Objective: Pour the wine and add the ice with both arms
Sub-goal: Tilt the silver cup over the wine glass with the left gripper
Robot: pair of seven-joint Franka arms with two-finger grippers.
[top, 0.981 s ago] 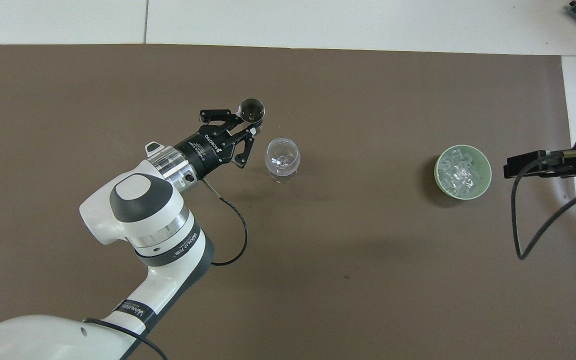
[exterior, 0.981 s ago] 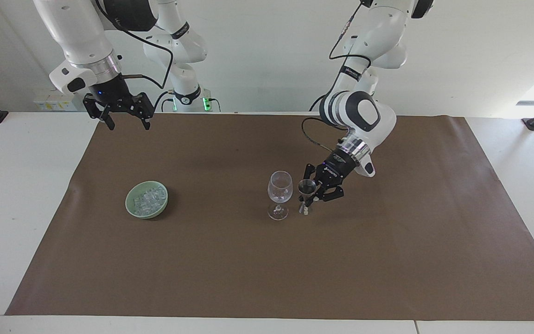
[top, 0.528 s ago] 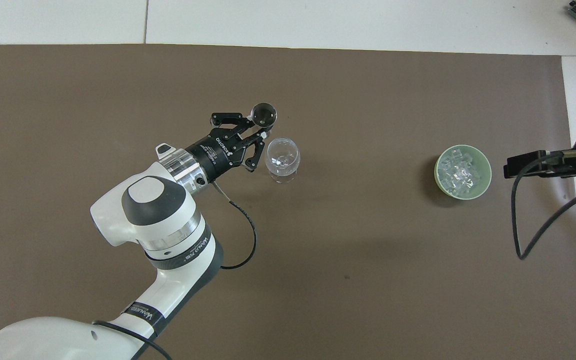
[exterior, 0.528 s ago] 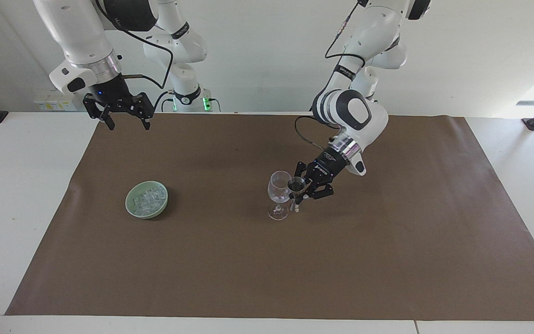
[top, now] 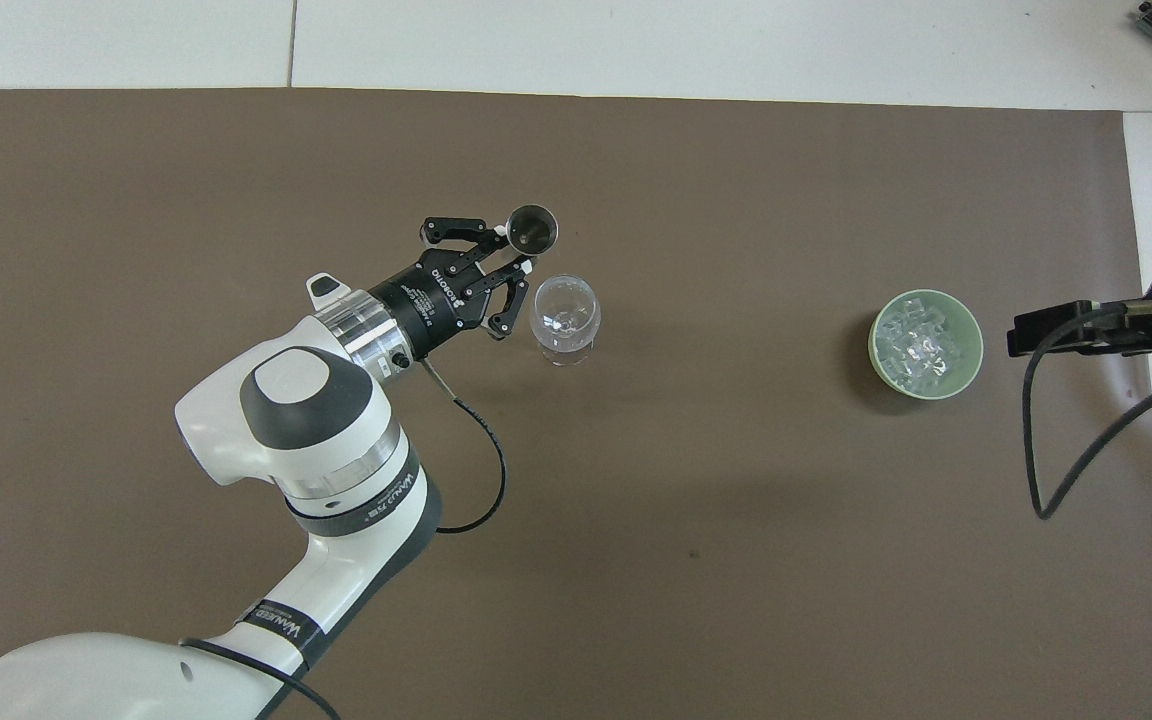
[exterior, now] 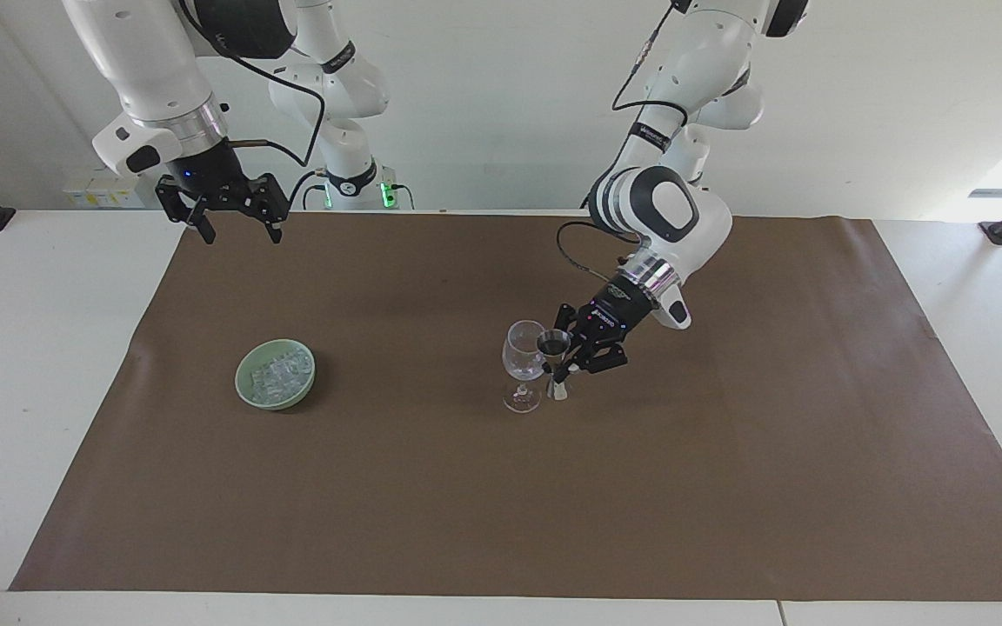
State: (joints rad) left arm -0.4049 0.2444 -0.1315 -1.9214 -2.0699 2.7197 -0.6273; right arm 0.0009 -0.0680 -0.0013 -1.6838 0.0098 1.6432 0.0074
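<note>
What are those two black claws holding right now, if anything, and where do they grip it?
The left gripper grips a small metal double-cone measuring cup at its narrow waist, beside the clear stemmed wine glass. The right gripper, waiting up over the table's edge, holds nothing.

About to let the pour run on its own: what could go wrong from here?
1. The left hand holds the small metal jigger right against the wine glass; a nudge could tip the tall, thin-stemmed glass.
2. The jigger's mouth sits beside the rim, not over it, so tilting now may spill onto the brown mat.

White jointed arms [exterior: 666, 204], silver rings, black cables.
</note>
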